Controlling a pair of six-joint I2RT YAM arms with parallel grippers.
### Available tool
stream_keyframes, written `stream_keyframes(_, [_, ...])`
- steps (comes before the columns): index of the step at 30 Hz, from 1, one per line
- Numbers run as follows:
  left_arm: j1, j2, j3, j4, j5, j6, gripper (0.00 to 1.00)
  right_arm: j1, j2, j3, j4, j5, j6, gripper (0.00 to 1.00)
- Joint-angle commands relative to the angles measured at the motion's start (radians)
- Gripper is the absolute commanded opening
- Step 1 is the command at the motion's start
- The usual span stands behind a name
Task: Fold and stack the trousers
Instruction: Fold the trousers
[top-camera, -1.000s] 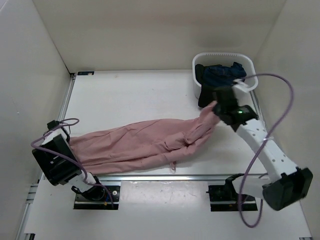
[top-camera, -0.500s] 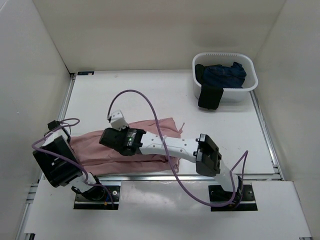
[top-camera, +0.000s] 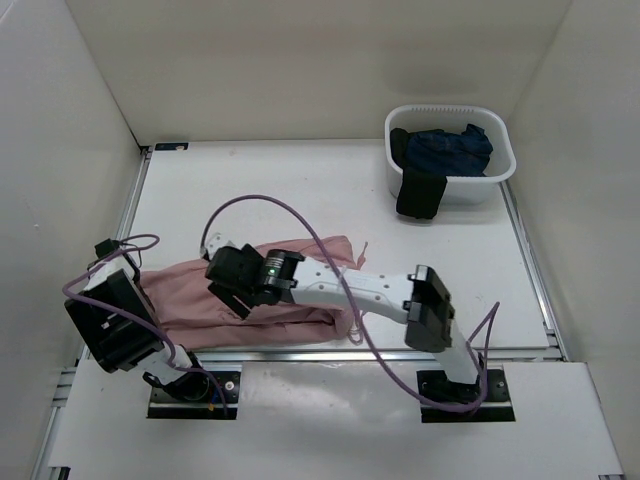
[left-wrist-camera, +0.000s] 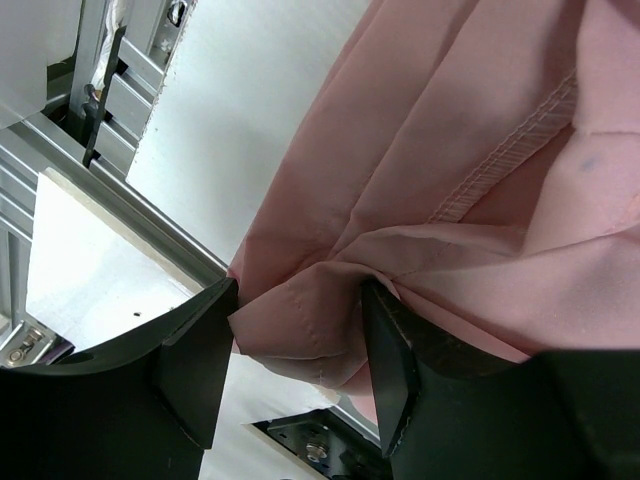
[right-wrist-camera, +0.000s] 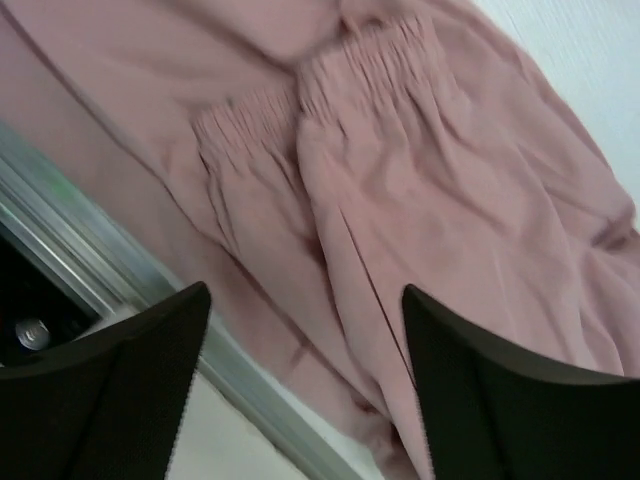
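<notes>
Right tool (top-camera: 225, 288) swung left, jaws apart | trousers (top-camera: 180, 285) folded | white table (top-camera: 300, 190), walls (top-camera: 300, 70)

The trousers (top-camera: 180, 292) are thin, soft pink cloth, matt, with stitched hems and a gathered waistband (the creases are broad and deep). Under them the table (top-camera: 300, 190) looks smooth, white and matt. Along their near edge runs a rail (top-camera: 300, 353) of bare brushed metal. The left gripper (left-wrist-camera: 297, 330), at their left end, has smooth black plastic fingers (left-wrist-camera: 190, 370) with a dull sheen. Far to their right, the tub (top-camera: 465, 192) is white plastic.
</notes>
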Motion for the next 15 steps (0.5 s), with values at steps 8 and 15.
stream_keyframes(8, [-0.01,-0.006,-0.014,0.026,0.101,-0.036,0.65,-0.23,-0.362,-0.619,0.055,0.214,0.296,0.03])
stream_keyframes(15, [-0.01,-0.018,-0.014,0.026,0.078,-0.036,0.66,-0.184,-0.49,-1.078,0.223,0.137,0.539,0.0])
